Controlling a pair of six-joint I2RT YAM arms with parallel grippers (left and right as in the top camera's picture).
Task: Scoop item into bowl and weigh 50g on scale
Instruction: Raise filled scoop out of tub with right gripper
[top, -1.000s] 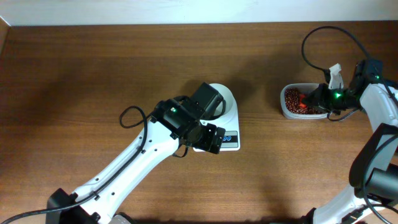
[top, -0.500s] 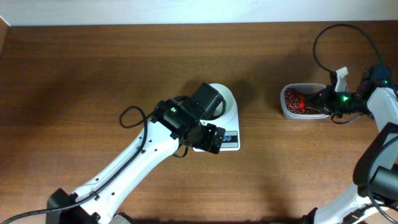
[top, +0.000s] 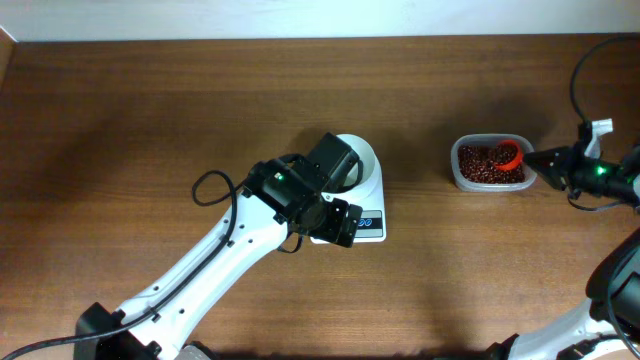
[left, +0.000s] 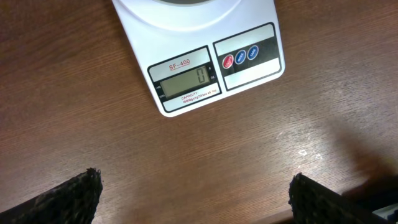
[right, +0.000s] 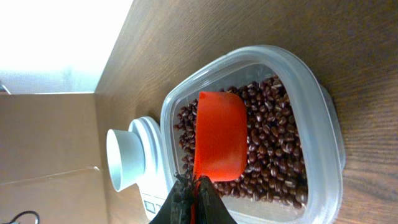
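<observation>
R claw (right: 193, 186) clamped on scoop (right: 219, 134) handle; scoop just ahead, lifted above beans in tub (right: 323, 124); bowl (top: 367, 157) sits on scale (left: 186, 74) well off, by wide-open L claw (left: 196, 199); risk: long carry, tilt spills beans on worktop (top: 150, 120).

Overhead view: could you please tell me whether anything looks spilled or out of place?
Nothing stands out: the beans all lie inside the clear tub, the orange scoop is over them, and the white bowl sits upright on the scale.

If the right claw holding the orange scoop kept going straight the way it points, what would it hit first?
The right gripper holds the scoop above the beans, so probably beans first, then the far wall of the clear tub.
</observation>
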